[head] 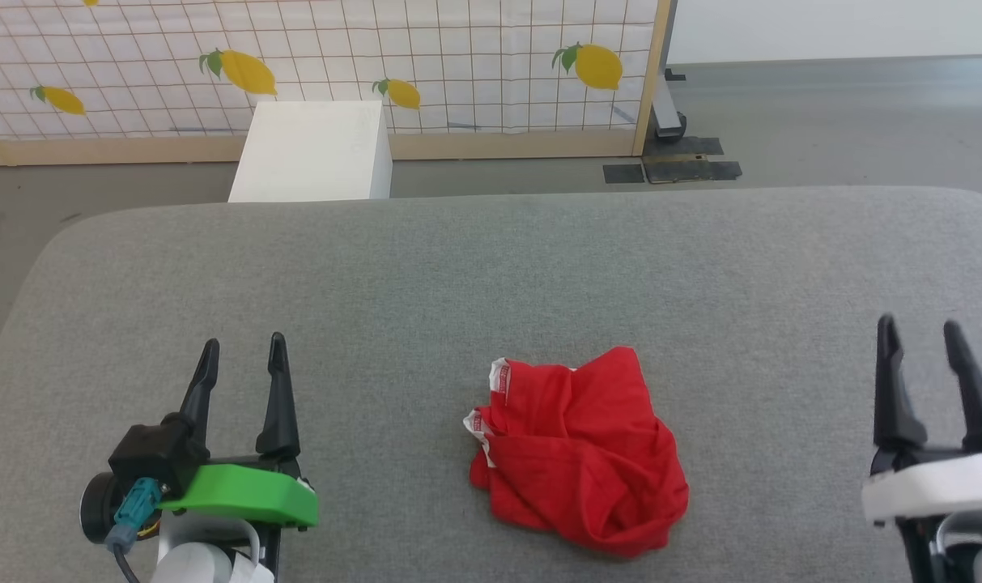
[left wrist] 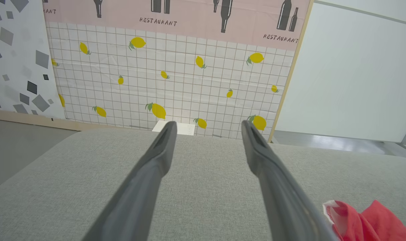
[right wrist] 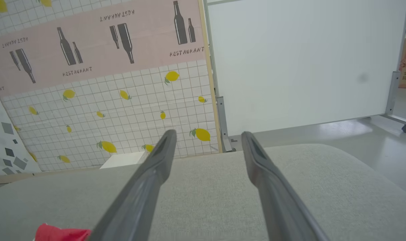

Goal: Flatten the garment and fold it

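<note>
— Where is the garment?
— I see the garment [head: 580,449] crumpled in a heap, low in the centre of the head frame, on the grey padded surface [head: 491,267]. White trim shows at its left edge.
— And the claws?
— My left gripper [head: 244,342] is lower left and my right gripper [head: 920,324] lower right. Both are spread wide, holding nothing, well apart from the cloth.
</note>
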Robot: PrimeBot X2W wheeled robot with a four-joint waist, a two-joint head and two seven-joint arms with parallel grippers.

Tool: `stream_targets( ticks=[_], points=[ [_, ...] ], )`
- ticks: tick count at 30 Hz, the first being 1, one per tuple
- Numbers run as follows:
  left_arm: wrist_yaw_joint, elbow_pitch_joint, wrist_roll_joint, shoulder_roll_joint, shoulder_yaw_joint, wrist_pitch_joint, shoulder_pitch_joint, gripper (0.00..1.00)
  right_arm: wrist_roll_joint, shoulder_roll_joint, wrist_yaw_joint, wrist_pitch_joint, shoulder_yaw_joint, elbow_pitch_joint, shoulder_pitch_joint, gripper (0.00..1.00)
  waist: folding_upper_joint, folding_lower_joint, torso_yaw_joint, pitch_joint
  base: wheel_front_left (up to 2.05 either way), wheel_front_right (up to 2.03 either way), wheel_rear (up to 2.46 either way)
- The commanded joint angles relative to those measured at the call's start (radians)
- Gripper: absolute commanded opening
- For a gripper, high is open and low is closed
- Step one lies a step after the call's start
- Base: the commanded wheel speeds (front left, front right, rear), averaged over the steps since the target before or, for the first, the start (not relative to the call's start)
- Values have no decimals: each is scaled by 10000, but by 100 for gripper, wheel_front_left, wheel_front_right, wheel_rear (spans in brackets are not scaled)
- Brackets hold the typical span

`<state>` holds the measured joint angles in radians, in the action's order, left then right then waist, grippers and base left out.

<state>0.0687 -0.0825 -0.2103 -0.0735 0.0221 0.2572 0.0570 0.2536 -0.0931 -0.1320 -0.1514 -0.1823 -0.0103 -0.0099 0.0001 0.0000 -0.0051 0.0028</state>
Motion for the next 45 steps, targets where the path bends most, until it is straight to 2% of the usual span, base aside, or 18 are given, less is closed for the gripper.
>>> stream_targets(
  ticks=[1,8,12,14,15,17,23,27,32,43,44,45],
  points=[
    [-38,-10,70,-32,31,45,-211,100,-85,81,13,-47,28,109,252,100,-1,0,21,-19,0,0,0],
    [9,-175,78,2,-44,45,-306,100,-252,124,13,364,372,389,629,100,-1,0,68,26,0,0,0],
    [28,-210,60,17,-43,45,-282,100,-235,-161,13,1164,849,469,259,100,-1,0,96,103,0,0,0],
    [31,-222,54,27,-47,45,-270,100,-170,-426,13,1866,1333,547,-40,100,-1,0,119,132,0,0,0],
    [37,-244,31,48,-68,45,-254,100,-5,-739,13,3227,2070,758,-580,100,-1,0,169,205,0,0,0],
    [45,-272,6,64,-99,45,-228,100,175,-842,13,4199,2513,981,-943,100,-1,0,234,268,0,0,0],
    [86,-346,-86,99,-137,45,-82,100,320,-942,13,6511,3562,1889,-1971,100,-1,0,458,496,0,0,0],
    [121,-328,-121,114,-154,45,38,100,223,-876,13,7611,4093,2577,-2507,100,-1,0,650,686,0,0,0],
    [160,-298,-126,129,-189,45,201,100,20,-770,13,8284,4478,3348,-2999,100,-1,0,899,933,0,0,0],
    [245,-383,-209,177,-246,46,368,100,-63,-570,13,8546,4995,4910,-3318,100,-1,0,1246,1187,0,0,0],
    [250,-389,-213,180,-256,46,377,100,-21,-555,13,8578,4996,4993,-3324,42,-1,0,1260,1193,0,0,0],
    [256,-395,-219,184,-266,46,388,100,19,-544,13,8574,4989,5059,-3344,13,-1,0,1272,1199,0,0,0]
  ],
)
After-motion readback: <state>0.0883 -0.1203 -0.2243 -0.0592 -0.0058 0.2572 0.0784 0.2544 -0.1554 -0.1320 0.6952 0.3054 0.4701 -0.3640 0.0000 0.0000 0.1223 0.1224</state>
